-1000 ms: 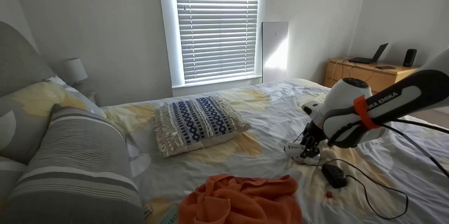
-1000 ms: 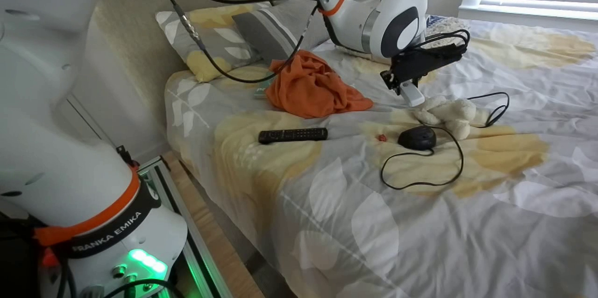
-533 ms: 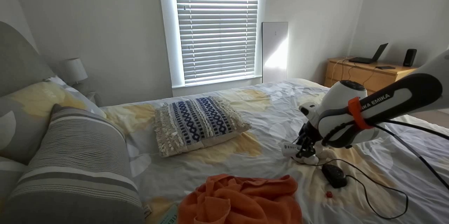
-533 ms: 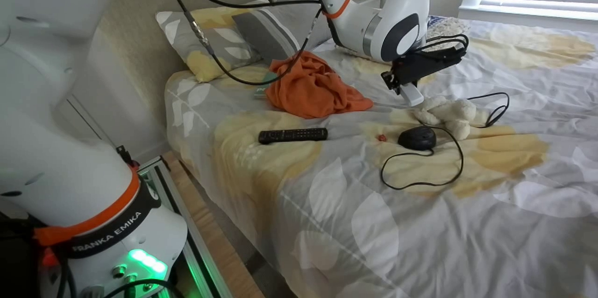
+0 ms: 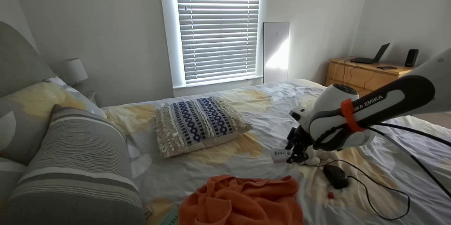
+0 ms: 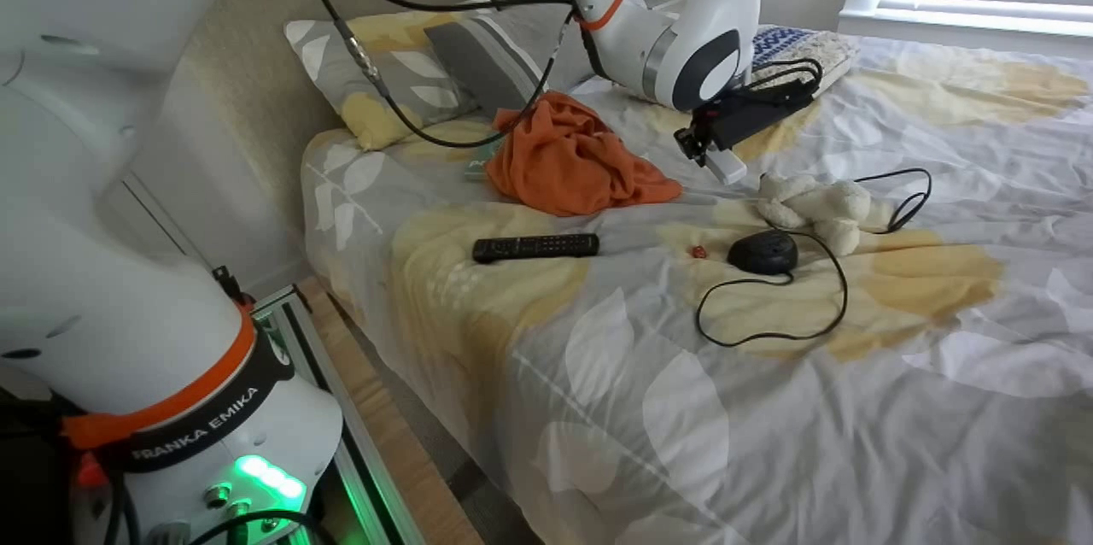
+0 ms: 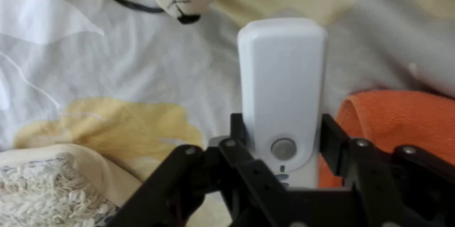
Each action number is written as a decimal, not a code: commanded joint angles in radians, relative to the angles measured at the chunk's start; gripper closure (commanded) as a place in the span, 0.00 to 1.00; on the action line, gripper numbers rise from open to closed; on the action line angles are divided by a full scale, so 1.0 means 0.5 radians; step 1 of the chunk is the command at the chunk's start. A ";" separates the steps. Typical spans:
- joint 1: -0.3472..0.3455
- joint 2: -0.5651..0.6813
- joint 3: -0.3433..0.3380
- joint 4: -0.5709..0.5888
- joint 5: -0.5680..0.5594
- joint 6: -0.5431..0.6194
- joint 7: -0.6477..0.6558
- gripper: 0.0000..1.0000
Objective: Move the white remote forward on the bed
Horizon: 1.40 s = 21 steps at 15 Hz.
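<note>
The gripper (image 7: 283, 131) has its pads (image 7: 237, 127) pressed to the long sides of the white remote (image 7: 284, 77), pinching it across its narrow width. The remote is over the bed (image 6: 649, 408), right of the orange blanket (image 6: 581, 156) and just beside the cream plush toy (image 6: 811, 199) in an exterior view; it appears lifted, though the gap beneath is hard to judge.

The likeliest trouble lies in the carry and the setting down. The remote's blank end juts beyond the pads, so if it met a fold of the rumpled sheet first, the remote might pivot or slip out. Too low a path could drag the toy or catch the black cord (image 7: 135, 5), which seems to run to the black mouse (image 6: 762, 253). Straying left might leave the remote propped on the blanket, and a release too high could tip it over.

The remote looks slim and smooth, with rounded corners. Its face carries a round grey button (image 7: 283, 149) and oval keys partly hidden by the gripper; a row of dark keys (image 5: 282, 153) shows in an exterior view.
</note>
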 commanded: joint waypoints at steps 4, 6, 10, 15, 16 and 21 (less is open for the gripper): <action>-0.024 0.212 0.032 0.130 0.044 0.006 -0.552 0.72; -0.009 0.267 0.005 0.179 0.020 0.004 -0.703 0.72; 0.006 0.321 -0.007 0.241 0.054 -0.023 -0.905 0.21; 0.291 -0.003 -0.301 0.106 0.124 -0.111 -0.457 0.00; 0.320 -0.064 -0.320 0.071 0.144 -0.166 -0.370 0.00; 0.398 -0.376 -0.293 -0.060 0.356 -0.730 -0.034 0.01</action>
